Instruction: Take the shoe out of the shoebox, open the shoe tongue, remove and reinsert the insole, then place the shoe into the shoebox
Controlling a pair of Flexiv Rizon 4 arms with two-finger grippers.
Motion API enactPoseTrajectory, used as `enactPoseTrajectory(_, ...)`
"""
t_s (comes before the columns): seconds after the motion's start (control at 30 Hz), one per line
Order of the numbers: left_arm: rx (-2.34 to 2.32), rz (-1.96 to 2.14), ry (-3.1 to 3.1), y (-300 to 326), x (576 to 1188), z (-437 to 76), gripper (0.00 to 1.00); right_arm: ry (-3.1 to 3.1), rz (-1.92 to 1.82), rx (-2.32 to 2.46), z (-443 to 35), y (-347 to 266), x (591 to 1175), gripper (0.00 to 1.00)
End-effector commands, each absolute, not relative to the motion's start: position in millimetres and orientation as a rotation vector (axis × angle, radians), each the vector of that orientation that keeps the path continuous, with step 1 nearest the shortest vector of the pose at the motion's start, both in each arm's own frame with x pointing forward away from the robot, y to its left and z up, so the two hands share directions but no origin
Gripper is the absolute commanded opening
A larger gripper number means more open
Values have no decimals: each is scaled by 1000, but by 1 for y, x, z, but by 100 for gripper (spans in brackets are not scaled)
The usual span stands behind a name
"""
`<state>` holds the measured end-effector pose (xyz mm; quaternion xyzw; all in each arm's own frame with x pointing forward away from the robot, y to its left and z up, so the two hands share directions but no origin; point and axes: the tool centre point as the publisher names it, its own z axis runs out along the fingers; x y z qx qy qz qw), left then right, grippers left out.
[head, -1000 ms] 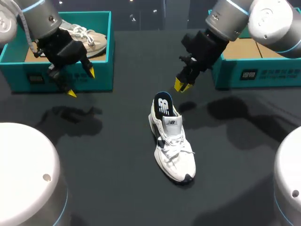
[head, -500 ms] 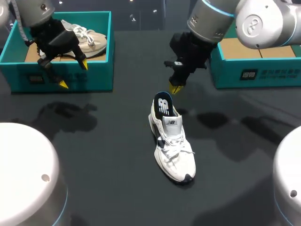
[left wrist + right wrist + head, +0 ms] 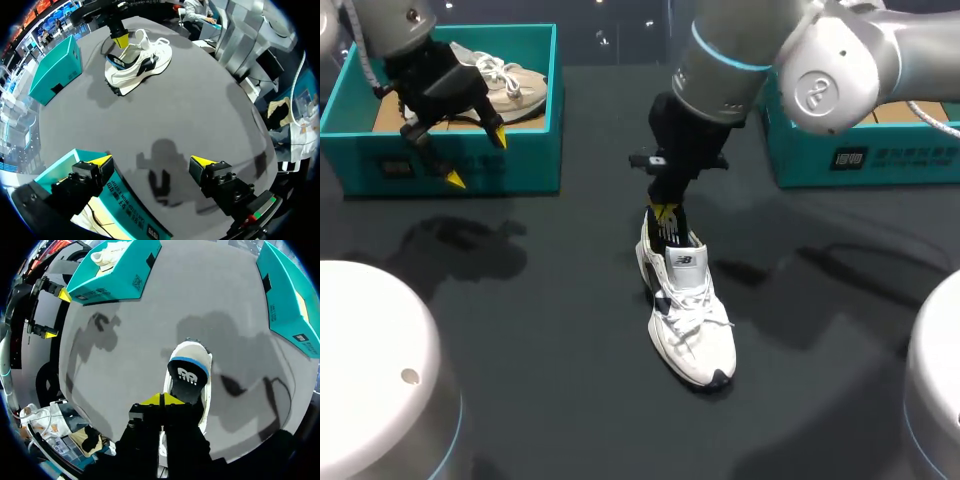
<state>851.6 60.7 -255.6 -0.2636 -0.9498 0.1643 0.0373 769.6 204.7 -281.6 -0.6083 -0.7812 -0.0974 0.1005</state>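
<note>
Shoes (image 3: 688, 310) two, shoeboxes (image 3: 470, 165) two

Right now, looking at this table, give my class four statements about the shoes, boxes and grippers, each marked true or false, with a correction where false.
1. The white shoe stands on the table, outside both boxes. True.
2. The left gripper holds the white shoe. False: it is open and empty, over by the left box.
3. A beige shoe lies in the left box. True.
4. The right gripper has its fingers spread wide. False: its yellow tips are together, just above the white shoe's heel.
</note>
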Motion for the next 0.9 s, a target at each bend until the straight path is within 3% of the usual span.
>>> enactPoseTrajectory(0.03,-809,501,-2915,61,851,-255,100,-2406,-190,-1892,-284,220,766,0)
enactPoseTrajectory(0.9,-809,501,-2915,61,851,-255,100,-2563,-192,-2046,-325,191,775,0)
